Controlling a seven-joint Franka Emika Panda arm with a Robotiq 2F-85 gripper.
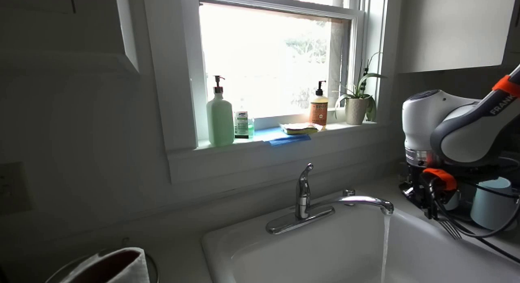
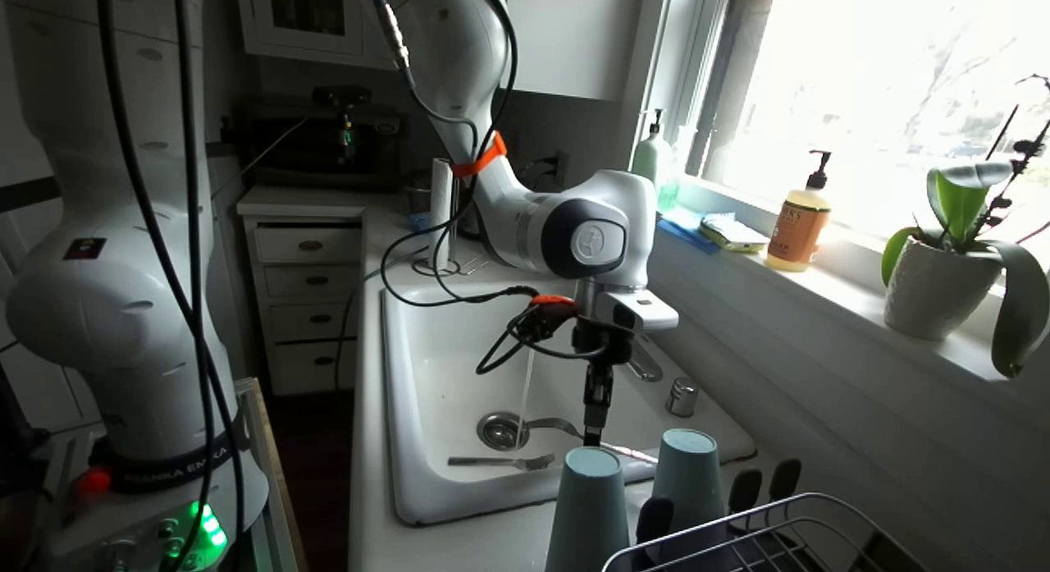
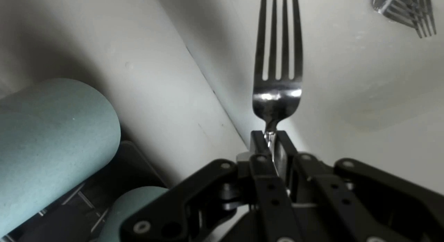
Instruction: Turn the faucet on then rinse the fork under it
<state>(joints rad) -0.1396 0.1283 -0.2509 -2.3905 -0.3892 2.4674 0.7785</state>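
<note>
Water (image 1: 385, 246) runs from the faucet (image 1: 303, 204), mounted on the sink (image 2: 447, 367) beneath the window (image 1: 264, 59). The claw (image 3: 270, 136) grips a fork (image 3: 277, 99) by its handle near the sink's edge, apart from the water.

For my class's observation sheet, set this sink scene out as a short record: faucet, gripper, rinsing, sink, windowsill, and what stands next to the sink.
Faucet: on, with a water stream falling from it
Gripper: closed on a fork, held by its handle
Rinsing: not now; in an exterior view the tines are apart from the water
Sink: at least one loose fork inside
Windowsill: green pump bottle, sponge, orange-labelled pump bottle, potted plant
Next to sink: two pale blue cups
</note>
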